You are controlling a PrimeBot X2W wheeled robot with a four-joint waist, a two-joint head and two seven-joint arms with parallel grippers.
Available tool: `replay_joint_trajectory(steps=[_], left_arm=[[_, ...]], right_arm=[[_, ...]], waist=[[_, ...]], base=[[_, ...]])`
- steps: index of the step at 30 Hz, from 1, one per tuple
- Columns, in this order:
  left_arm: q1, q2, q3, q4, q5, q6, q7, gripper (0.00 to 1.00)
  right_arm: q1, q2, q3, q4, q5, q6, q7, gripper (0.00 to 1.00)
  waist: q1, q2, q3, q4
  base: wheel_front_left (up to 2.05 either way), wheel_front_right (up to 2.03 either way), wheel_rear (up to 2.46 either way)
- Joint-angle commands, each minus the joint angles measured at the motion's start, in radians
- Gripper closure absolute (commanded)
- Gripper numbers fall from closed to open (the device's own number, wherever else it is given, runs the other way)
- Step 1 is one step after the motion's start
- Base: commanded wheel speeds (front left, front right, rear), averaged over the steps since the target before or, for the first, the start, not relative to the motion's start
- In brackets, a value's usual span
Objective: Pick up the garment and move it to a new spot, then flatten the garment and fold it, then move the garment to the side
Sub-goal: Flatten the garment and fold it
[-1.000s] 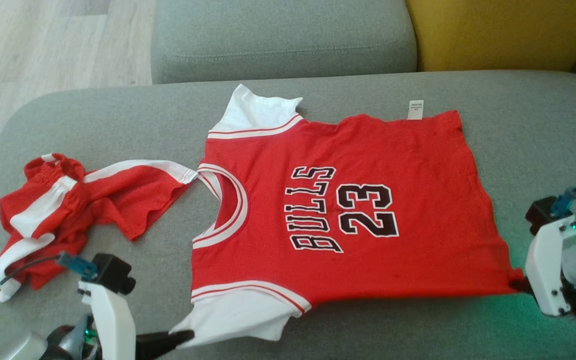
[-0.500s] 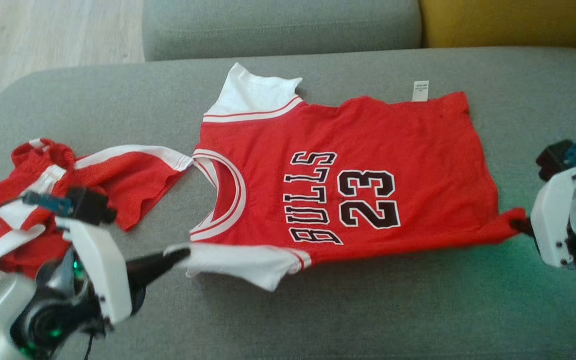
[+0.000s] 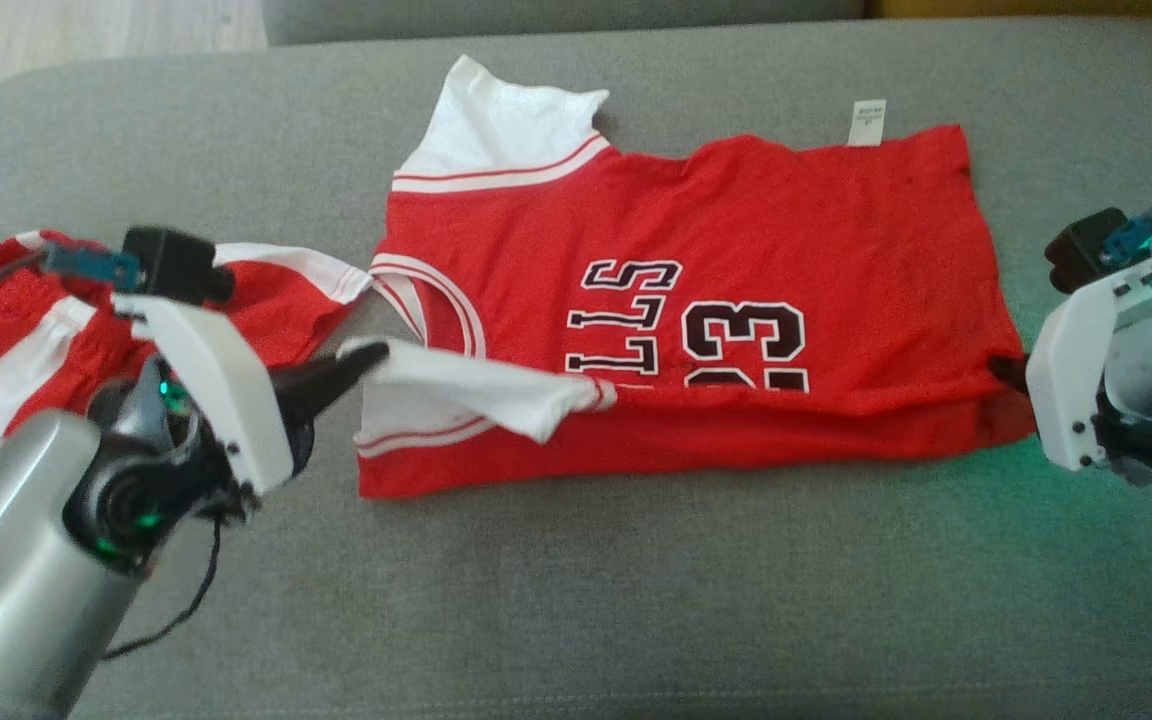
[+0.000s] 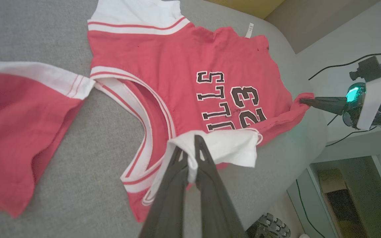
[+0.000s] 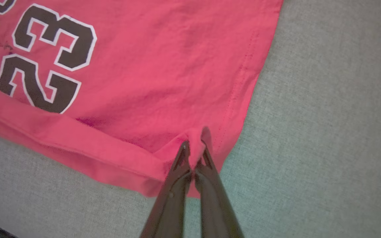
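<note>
The garment (image 3: 736, 230), a red jersey with black lettering and number and white-trimmed armholes, lies on the grey sofa cushion with its near long edge lifted and turned over toward the middle. My left gripper (image 3: 361, 358) is shut on the white shoulder piece (image 4: 230, 148), holding it above the neck opening. At the hem corner my right gripper (image 3: 1011, 372) is shut on a pinch of red cloth (image 5: 193, 145). In the left wrist view, my left gripper (image 4: 190, 155) grips the white cloth, and the right gripper (image 4: 304, 100) shows across the jersey.
Red shorts (image 3: 56, 320) with white bands lie crumpled just left of the jersey, under my left arm. The grey cushion (image 3: 636, 600) has free room in front. A white tag (image 3: 866, 122) sticks out at the jersey's far edge. Cables and floor (image 4: 342, 185) lie beyond the cushion's end.
Both grippers have carried the jersey's near edge up and over toward the far side, covering the lower part of the lettering. The head camera has also tilted down.
</note>
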Motion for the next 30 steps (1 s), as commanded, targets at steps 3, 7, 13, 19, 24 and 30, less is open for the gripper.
replay_joint_trajectory(steps=[3,7,13,19,24,30], left_arm=[[-0.110,0.013,0.042,0.025,0.028,-0.013,-0.019,1.00],[-0.155,-0.009,0.029,0.081,0.053,-0.029,-0.033,1.00],[-0.200,-0.042,0.005,0.168,0.096,-0.037,-0.064,0.56],[-0.232,-0.068,0.008,0.237,0.163,-0.014,-0.162,0.00],[-0.243,-0.137,0.087,0.288,0.181,0.032,-0.385,0.00],[-0.187,-0.213,0.195,0.310,0.156,0.071,-0.642,0.00]], right_arm=[[-0.042,-0.003,0.007,0.001,-0.019,0.003,-0.030,1.00],[-0.067,0.012,0.023,0.028,-0.026,0.003,-0.060,1.00],[-0.098,0.034,0.034,0.077,-0.014,0.003,-0.131,0.50],[-0.114,0.064,0.002,0.126,0.000,0.003,-0.227,0.00],[-0.115,0.119,-0.122,0.195,0.009,0.003,-0.449,0.00],[-0.063,0.187,-0.237,0.212,-0.033,0.003,-0.744,0.00]], waist=[[0.0000,0.0000,0.033,-0.007],[0.0000,0.0000,0.055,-0.012],[0.0000,0.0000,0.079,-0.016],[0.0000,0.0000,0.084,-0.018],[0.0000,0.0000,0.058,-0.010],[0.0000,0.0000,-0.002,0.000]], base=[[0.00,0.00,0.00],[0.00,0.00,0.00],[0.00,0.00,0.00],[0.00,0.00,0.00],[0.00,0.00,0.00],[0.00,0.00,0.00]])
